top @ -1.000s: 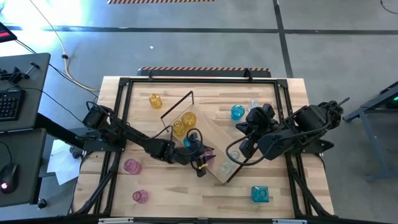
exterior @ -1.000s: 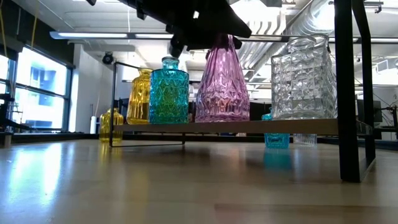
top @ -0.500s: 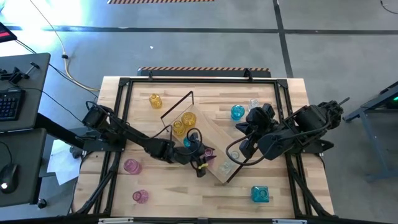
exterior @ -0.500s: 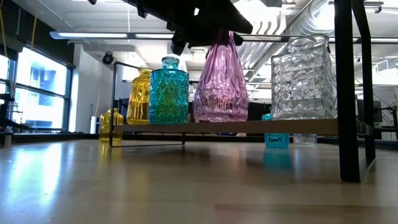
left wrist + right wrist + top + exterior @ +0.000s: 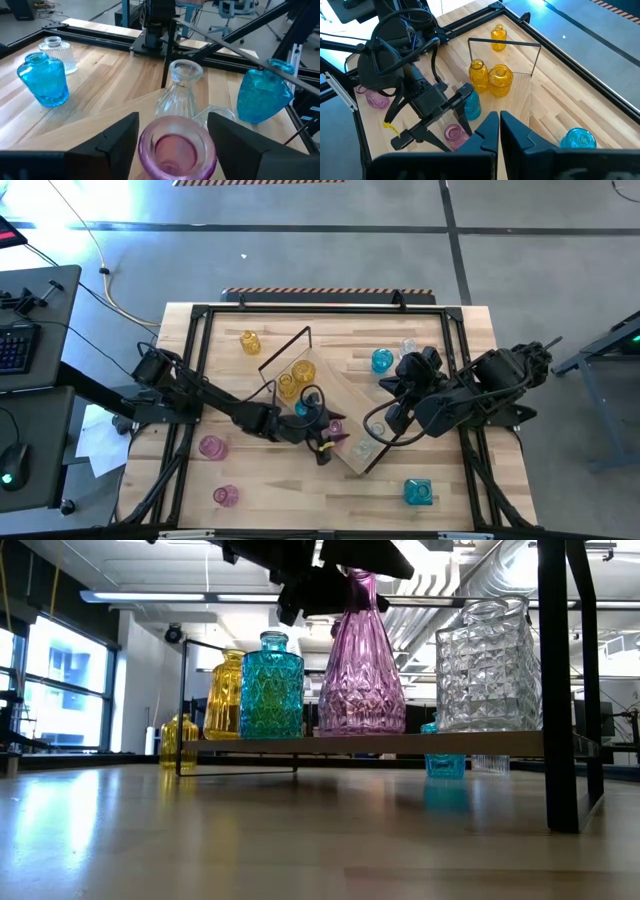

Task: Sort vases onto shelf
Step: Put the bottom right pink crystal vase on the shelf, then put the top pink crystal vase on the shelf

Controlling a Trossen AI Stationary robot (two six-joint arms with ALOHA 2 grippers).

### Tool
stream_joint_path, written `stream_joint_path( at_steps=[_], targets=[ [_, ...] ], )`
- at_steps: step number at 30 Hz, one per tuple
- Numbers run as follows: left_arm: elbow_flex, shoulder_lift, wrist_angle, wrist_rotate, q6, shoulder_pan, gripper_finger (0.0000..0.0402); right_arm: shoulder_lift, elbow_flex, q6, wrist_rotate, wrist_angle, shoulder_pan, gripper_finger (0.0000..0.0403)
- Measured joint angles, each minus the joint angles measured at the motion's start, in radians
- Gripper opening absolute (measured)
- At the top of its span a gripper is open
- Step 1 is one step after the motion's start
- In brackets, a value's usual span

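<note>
our left hand stood spread either side of the pink vase, its base in view; right hand shut, empty. six vases stood on the shelf.

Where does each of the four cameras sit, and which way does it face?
High: overhead, straight down; both arms, shelf.
Low: tabletop height, level across; shelf, left end effector above pink vase.
Left wrist: past open fingers onto pink vase.
Right wrist: past shut end effector toward left arm.
Shared: pink vase, all four.
</note>
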Motion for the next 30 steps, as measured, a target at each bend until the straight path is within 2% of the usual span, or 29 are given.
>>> stream_joint_path(
  at_steps=[9,13,17,22,26,30],
  targets=[
    [0.093,-0.042,-0.002,0.009,0.119,0.002,0.0230,0.000,0.000,0.003,0.000,0.000,0.000,0.0000],
    [0.130,-0.114,-0.072,0.011,0.116,-0.005,0.0231,0.000,0.000,0.003,0.000,0.000,0.001,0.0000],
    [0.176,-0.273,-0.256,-0.001,0.112,-0.037,0.0228,0.000,0.000,-0.005,-0.046,0.000,0.002,0.0000],
    [0.210,-0.516,-0.645,-0.135,0.123,-0.098,0.0216,0.000,0.000,-0.011,-0.124,0.007,0.002,0.0000],
    [0.213,-0.692,-0.894,-0.159,-0.027,-0.126,0.0211,0.003,0.000,-0.001,-0.119,0.032,-0.002,0.0000],
    [0.212,-0.810,-1.068,-0.158,-0.173,-0.151,0.0211,0.040,0.000,-0.065,-0.122,0.119,-0.038,0.0000]
  ],
)
